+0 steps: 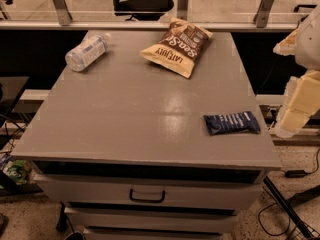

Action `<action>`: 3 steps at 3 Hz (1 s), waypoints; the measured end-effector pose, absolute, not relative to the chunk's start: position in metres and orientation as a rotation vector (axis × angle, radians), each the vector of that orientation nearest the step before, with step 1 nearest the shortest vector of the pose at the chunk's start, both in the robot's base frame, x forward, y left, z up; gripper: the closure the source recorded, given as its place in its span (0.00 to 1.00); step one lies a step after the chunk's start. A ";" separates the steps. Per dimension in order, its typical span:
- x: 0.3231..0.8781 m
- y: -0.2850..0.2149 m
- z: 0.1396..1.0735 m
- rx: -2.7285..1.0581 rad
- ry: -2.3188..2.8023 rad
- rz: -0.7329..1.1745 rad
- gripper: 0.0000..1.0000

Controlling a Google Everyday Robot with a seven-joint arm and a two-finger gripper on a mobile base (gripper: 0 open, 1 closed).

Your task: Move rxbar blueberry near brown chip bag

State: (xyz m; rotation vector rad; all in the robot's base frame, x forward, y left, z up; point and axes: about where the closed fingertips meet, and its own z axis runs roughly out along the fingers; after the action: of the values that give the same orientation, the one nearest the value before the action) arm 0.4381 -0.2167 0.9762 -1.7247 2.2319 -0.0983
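The rxbar blueberry (232, 122), a small dark navy bar with pale lettering, lies flat near the right front edge of the grey cabinet top (135, 109). The brown chip bag (176, 46), brown and tan-yellow with large lettering, lies at the back centre-right of the top. My gripper (296, 115) shows as pale cream parts at the right edge of the camera view. It hangs off the cabinet's right side, to the right of the bar and apart from it.
A clear plastic bottle (87, 51) lies on its side at the back left of the top. The cabinet has drawers with a dark handle (147, 196) in front. A rail and an office chair (142, 1) stand behind. Cables lie on the floor at the right.
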 end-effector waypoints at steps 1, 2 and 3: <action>0.438 -0.217 0.976 -1.725 2.232 -0.099 0.00; 0.449 -0.213 0.971 -1.722 2.216 -0.053 0.00; 0.463 -0.208 0.957 -1.725 2.199 0.005 0.00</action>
State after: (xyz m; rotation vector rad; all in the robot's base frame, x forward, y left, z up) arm 0.4633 -0.2078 0.9572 -1.7247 2.1987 0.0052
